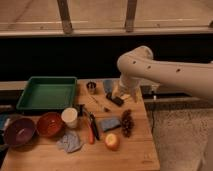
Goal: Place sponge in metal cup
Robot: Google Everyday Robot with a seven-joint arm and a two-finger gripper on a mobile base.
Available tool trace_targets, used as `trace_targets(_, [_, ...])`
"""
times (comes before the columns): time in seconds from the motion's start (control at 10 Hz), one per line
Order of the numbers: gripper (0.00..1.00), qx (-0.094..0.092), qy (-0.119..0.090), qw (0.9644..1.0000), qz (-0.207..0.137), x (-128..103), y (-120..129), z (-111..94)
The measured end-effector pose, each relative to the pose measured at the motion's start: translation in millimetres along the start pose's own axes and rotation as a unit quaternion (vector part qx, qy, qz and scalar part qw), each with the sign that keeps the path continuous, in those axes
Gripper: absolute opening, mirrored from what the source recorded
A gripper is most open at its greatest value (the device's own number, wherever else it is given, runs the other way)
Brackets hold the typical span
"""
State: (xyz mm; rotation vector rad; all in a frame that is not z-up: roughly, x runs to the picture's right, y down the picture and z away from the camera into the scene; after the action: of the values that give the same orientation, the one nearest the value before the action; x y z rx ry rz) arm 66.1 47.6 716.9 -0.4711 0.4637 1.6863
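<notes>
The sponge (109, 123), small, flat and blue, lies on the wooden table (140, 155) near the middle, between a red-handled tool and a dark bunch of grapes. The metal cup (91, 87) stands upright at the table's back edge, just right of the green tray. My gripper (120, 94) hangs from the white arm's bent elbow over the back right of the table, above a black object, right of the metal cup and behind the sponge. It is open and holds nothing.
A green tray (47, 92) sits back left. A light-blue cup (108, 86) stands beside the metal cup. A white cup (70, 117), red bowl (49, 124), purple bowl (19, 131), grey-blue rag (69, 141), apple (112, 142) and grapes (127, 122) crowd the front.
</notes>
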Motion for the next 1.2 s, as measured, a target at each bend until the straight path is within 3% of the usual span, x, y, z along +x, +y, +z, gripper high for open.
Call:
trace_targets(0.1, [0.65,-0.007,0.002,0.9999,-0.013,5,22,2])
trace_targets(0.2, [0.65,-0.007,0.002,0.9999,-0.015,6,25,2])
trace_targets(0.6, [0.65,-0.002,0.01,0.9999,-0.002,4,17,4])
trace_targets(0.8, [0.65,0.0,0.045,0.9985,0.031,11,0,18])
trace_targets(0.9, [0.65,0.003,0.075,0.9959,0.05,23,-15,38])
trace_targets(1.2, [0.65,0.004,0.139,0.9877,0.07,59,-14,90])
